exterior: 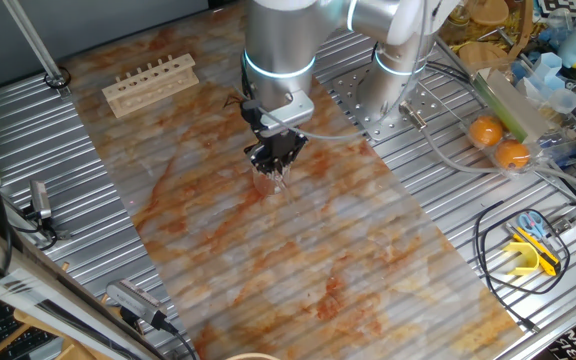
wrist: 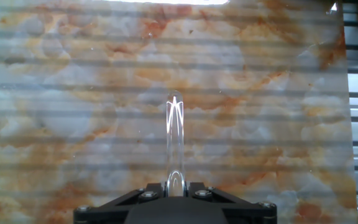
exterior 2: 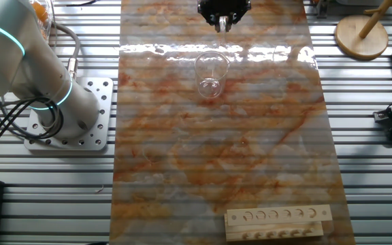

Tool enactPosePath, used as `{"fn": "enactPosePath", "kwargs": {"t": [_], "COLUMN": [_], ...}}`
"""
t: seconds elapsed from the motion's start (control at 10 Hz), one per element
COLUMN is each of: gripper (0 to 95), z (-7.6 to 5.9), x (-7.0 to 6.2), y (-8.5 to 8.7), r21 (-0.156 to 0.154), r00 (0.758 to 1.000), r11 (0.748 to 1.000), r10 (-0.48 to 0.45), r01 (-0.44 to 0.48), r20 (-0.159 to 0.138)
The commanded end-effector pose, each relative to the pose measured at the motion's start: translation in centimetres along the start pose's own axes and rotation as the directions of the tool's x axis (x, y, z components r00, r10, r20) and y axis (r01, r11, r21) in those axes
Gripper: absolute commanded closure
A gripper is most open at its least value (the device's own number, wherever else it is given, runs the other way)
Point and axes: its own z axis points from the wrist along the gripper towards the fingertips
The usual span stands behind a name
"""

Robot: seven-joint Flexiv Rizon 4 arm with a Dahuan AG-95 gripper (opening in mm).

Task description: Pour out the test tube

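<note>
My gripper is shut on the test tube, a slim clear glass tube that sticks straight out from between the black fingers over the marbled table top. In one fixed view the gripper hangs low over the middle of the table, with the tube pointing down from it. The other fixed view shows the gripper at the far edge, the tube just below it. A wider clear beaker stands upright on the table, a short way in front of the tube's tip.
A pale wooden rack with a row of holes lies at the table's far corner. The arm's base is bolted beside the marbled top. Two oranges, cables and a yellow tool clutter the metal bench.
</note>
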Motion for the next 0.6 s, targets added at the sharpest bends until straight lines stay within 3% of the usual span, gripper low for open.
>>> {"fn": "enactPosePath", "kwargs": {"t": [0.1,0.6], "gripper": [95.0,95.0], "z": [0.00,-0.02], "x": [-0.05,-0.01], "y": [-0.03,-0.05], "r21": [-0.001,-0.003], "r00": [1.000,0.999], "r11": [1.000,1.000], "r10": [0.000,-0.006], "r01": [0.000,0.006], "r20": [0.017,0.049]}}
